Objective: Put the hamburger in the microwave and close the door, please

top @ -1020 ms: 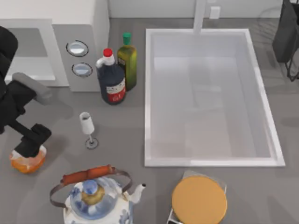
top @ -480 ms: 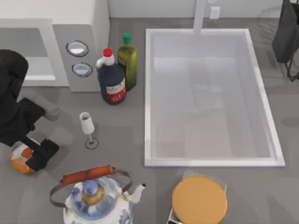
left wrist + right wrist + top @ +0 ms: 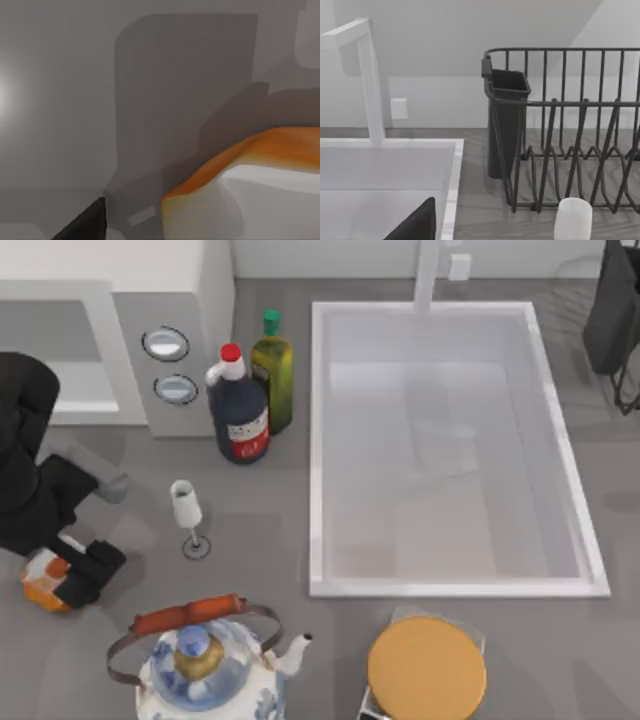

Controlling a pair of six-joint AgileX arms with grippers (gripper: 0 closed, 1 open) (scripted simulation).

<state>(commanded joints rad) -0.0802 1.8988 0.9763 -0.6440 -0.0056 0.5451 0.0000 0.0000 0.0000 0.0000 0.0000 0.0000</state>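
Note:
The hamburger (image 3: pixel 40 582), an orange-brown bun on a pale tray, sits on the counter at the left edge. My left gripper (image 3: pixel 64 572) is lowered around it and open. One dark fingertip (image 3: pixel 85 226) stands a little apart from the hamburger (image 3: pixel 240 170) in the left wrist view. The white microwave (image 3: pixel 190 290) stands at the back left, its grey panel (image 3: pixel 170 365) with two dials facing forward and its cavity (image 3: pixel 50 350) showing. The door is hidden behind my left arm. My right gripper (image 3: pixel 612 310) is parked at the front right, open.
A dark sauce bottle (image 3: pixel 238 415) and a green oil bottle (image 3: pixel 272 368) stand beside the microwave. A small glass (image 3: pixel 187 515) and a blue-white teapot (image 3: pixel 205 665) are close to the hamburger. A white sink (image 3: pixel 320 450) lies to the right, with a tan disc (image 3: pixel 427 670) in front. The dish rack (image 3: pixel 570 130) stands at the back right.
My left gripper has come down from above the hamburger to straddle it at counter level, shifting slightly right. In the last half second it barely moved. The right arm stayed still.

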